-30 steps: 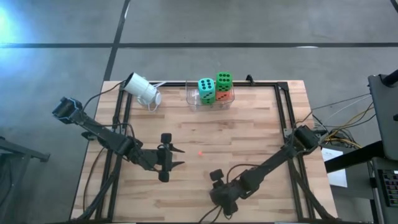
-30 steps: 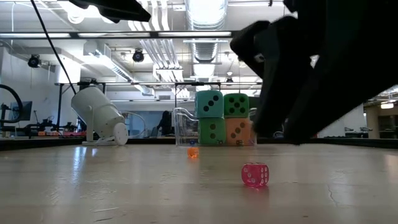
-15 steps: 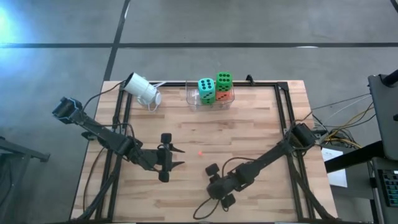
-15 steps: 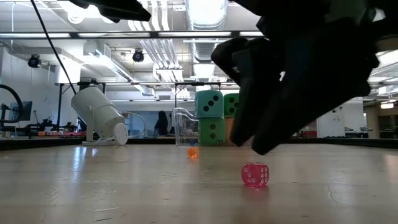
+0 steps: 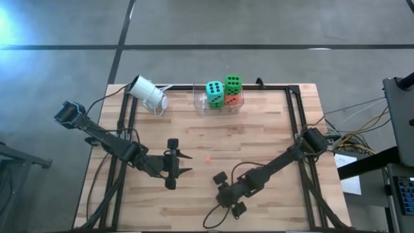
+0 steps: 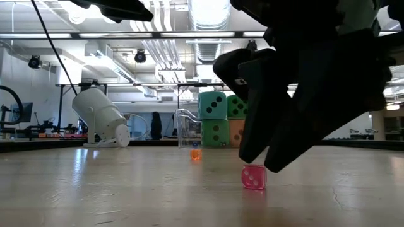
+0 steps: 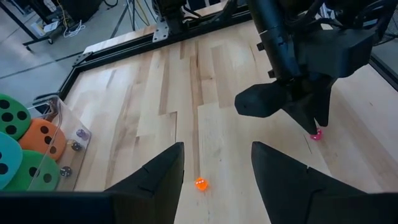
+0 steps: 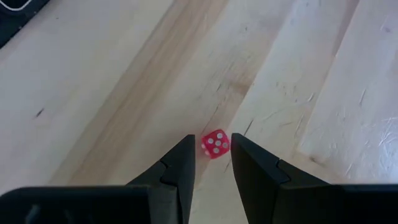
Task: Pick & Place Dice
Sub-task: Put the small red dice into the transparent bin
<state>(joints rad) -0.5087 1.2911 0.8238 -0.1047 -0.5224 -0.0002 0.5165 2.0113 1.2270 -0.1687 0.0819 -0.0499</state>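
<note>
A tiny pink die [image 8: 215, 144] lies on the wood near the table's near edge. My right gripper [image 8: 213, 149] stands open over it, pointing steeply down, one fingertip on each side of it [image 6: 254, 178]. A tiny orange die [image 5: 208, 158] lies mid-table, just ahead of my open left gripper [image 5: 186, 163], which hovers empty. At the far edge, a teal die [image 5: 215, 94], a green die [image 5: 233, 84], an orange-red die [image 5: 235, 100] and a second green die [image 6: 214, 132] are stacked in a clear container [image 5: 199, 103]. My right gripper comes at the pink die from above, slanting down, with a fingertip [image 8: 186, 149] close against one side [image 8: 205, 145] and the other fingertip a little off the opposite side. I cannot tell whether either one touches it. The die rests flat on the table.
A white cup [image 5: 147, 92] lies on its side at the far left, its mouth facing away from the container. Several tiny dice [image 7: 79, 133] lie on the container's floor. A black rail [image 5: 294, 110] runs around the tabletop. Bare wood lies between the two arms.
My right gripper has swung toward the table's left edge and sunk onto the pink die, rolling a little as it went. The pink die has shifted slightly on the wood and turned, so a flat face now shows in the low view. My left arm has kept still.
</note>
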